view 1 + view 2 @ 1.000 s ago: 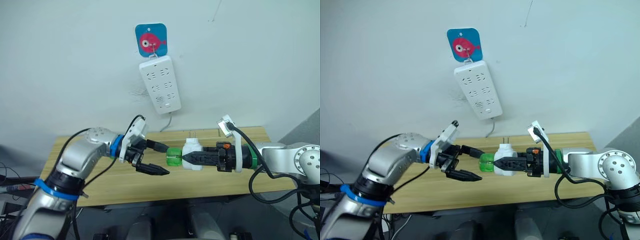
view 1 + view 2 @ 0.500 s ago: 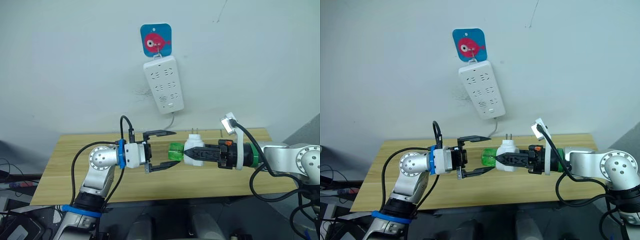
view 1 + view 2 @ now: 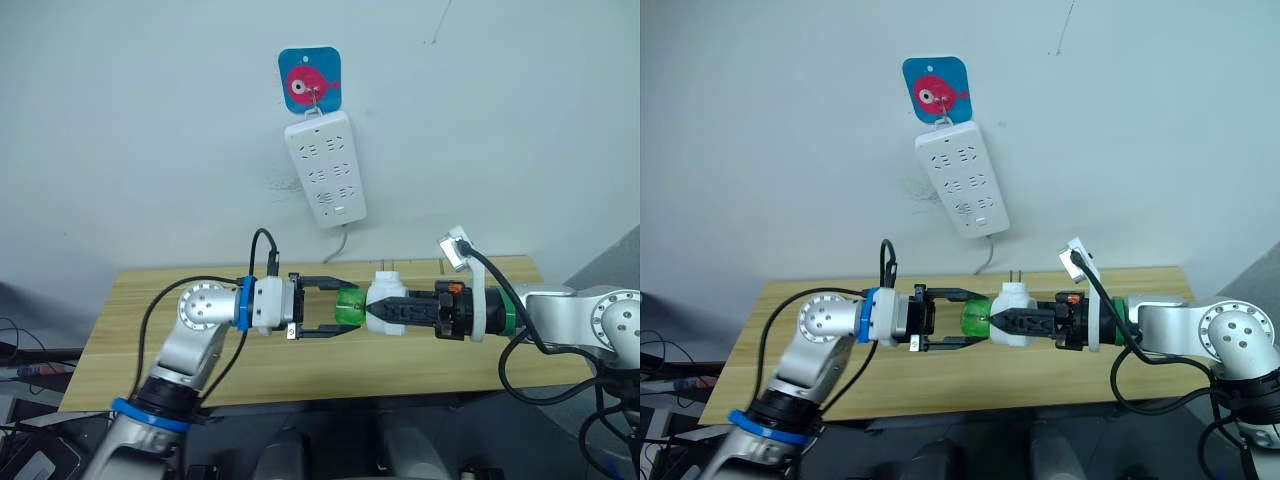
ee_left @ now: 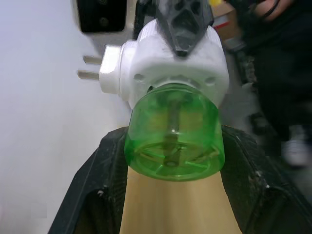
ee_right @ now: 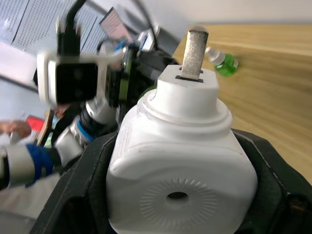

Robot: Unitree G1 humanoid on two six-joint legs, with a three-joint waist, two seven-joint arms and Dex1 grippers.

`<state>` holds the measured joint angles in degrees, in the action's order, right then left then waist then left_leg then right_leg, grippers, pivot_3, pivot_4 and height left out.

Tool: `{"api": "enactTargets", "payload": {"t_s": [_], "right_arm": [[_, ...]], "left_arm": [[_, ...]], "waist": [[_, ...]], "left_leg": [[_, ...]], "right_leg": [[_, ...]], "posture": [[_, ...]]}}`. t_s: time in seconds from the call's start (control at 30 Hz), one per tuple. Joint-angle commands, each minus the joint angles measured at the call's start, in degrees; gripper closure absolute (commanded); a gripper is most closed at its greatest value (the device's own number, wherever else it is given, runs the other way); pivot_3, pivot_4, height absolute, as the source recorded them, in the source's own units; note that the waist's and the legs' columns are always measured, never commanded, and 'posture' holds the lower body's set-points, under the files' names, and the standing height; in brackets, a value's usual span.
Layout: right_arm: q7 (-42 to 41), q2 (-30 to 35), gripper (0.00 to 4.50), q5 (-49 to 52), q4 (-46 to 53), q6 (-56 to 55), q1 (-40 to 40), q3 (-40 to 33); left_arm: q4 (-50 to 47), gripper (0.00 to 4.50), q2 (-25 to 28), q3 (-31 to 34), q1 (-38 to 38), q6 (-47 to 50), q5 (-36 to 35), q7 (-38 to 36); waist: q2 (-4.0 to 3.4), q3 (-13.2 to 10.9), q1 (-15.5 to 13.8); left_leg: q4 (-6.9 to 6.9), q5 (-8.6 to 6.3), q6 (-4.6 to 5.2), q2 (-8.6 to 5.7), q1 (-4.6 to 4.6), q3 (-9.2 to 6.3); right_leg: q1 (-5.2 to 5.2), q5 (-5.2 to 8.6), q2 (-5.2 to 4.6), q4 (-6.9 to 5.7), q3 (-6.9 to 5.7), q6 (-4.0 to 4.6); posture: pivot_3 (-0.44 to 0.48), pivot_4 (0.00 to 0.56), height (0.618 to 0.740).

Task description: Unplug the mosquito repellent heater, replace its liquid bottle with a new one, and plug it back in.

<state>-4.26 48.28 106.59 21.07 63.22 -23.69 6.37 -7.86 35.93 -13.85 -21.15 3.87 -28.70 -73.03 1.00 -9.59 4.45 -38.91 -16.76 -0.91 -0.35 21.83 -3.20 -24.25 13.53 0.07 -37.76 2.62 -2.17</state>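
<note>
The heater [image 3: 388,300] hangs above the worktop [image 3: 300,365], its bottle [image 3: 348,306] at 9 o'clock, the power strip [image 3: 324,168] at 12.

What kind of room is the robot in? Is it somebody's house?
Probably a lab or test room, not a lived-in home. A bare wooden table stands against a plain wall, a power strip hangs from a fish hook sticker, and loose cables lie on the floor.
</note>
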Motion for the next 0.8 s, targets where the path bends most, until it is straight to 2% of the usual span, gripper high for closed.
{"api": "enactTargets", "payload": {"t_s": [0.03,0.1,0.17,0.3,0.37,0.43,0.6,0.7,0.8], "right_arm": [[-2.91,1.26,1.41,-1.54,2.02,0.83,-1.44,-1.62],[-3.56,1.18,1.41,-1.99,2.35,0.94,-1.47,-1.33],[-3.87,1.06,1.41,-2.36,2.48,0.77,-1.44,-1.07],[-3.65,0.66,1.41,-2.50,2.41,0.42,-1.42,-0.86],[-3.07,0.49,1.41,-1.96,2.11,0.10,-1.26,-0.97],[-2.55,0.39,1.41,-1.39,1.85,-0.17,-1.13,-1.13],[-1.51,0.55,1.41,-0.21,1.24,-0.31,-0.43,-1.77],[-1.46,0.68,1.41,-0.25,1.31,-0.25,-0.06,-1.99],[-1.34,0.66,1.41,-0.23,1.39,-0.33,0.11,-2.08]], "left_arm": [[-4.80,2.17,8.48,-0.53,-8.42,41.79,-20.75,0.11],[-2.85,2.17,10.02,-0.35,-12.95,53.34,-27.16,-1.50],[-1.62,2.17,9.81,-0.26,-14.67,56.79,-27.80,-1.69],[-1.72,2.17,8.15,0.53,-13.67,53.82,-25.32,-2.99],[-2.10,2.17,6.89,0.58,-11.93,47.36,-20.90,-2.30],[-2.65,1.43,6.24,0.61,-10.24,42.30,-17.48,-2.52],[-1.59,0.01,1.96,3.26,0.00,9.60,-2.38,-4.06],[4.30,0.00,-1.87,5.28,4.42,-13.90,6.20,-3.23],[9.18,0.00,-6.12,7.38,5.97,-29.43,9.30,-1.58]], "waist": [[0.04,-0.03,0.08],[0.04,-0.03,0.37],[0.02,-0.02,0.55],[0.05,-0.05,0.69],[0.05,-0.05,0.53],[0.05,-0.05,0.41],[0.04,-0.05,0.33],[0.04,-0.05,0.02],[0.04,-0.05,-0.70]], "left_leg": [[-0.03,0.00,0.00,-0.01,0.02,-0.10],[-0.03,0.00,0.00,-0.03,-0.01,-0.15],[0.00,0.00,0.01,-0.01,-0.08,-0.11],[0.05,0.00,0.01,0.04,-0.02,-0.03],[0.07,0.00,0.01,0.04,-0.03,-0.05],[0.07,0.00,0.00,0.03,-0.03,-0.05],[0.07,0.00,0.00,-0.01,-0.06,0.03],[0.06,0.00,-0.01,-0.02,-0.04,0.08],[0.02,0.00,-0.01,-0.02,-0.03,0.17]], "right_leg": [[0.01,0.04,0.01,-0.04,-0.08,-0.06],[0.04,0.05,0.04,-0.04,-0.14,-0.07],[0.06,0.06,0.09,-0.02,-0.09,-0.08],[-0.06,0.07,0.11,-0.01,-0.04,-0.05],[-0.06,0.07,0.10,-0.03,-0.05,-0.02],[-0.06,0.07,0.08,-0.02,-0.04,0.01],[-0.06,-0.04,-0.09,0.03,0.16,0.18],[-0.06,-0.11,-0.22,0.09,0.20,0.31],[-0.04,-0.15,-0.30,0.11,0.16,0.34]], "posture": [[-0.105,0.139,0.740],[-0.105,0.139,0.740],[-0.105,0.139,0.740],[-0.112,0.142,0.740],[-0.110,0.143,0.740],[-0.110,0.143,0.740],[-0.111,0.146,0.740],[-0.111,0.147,0.740],[-0.111,0.146,0.740]]}}
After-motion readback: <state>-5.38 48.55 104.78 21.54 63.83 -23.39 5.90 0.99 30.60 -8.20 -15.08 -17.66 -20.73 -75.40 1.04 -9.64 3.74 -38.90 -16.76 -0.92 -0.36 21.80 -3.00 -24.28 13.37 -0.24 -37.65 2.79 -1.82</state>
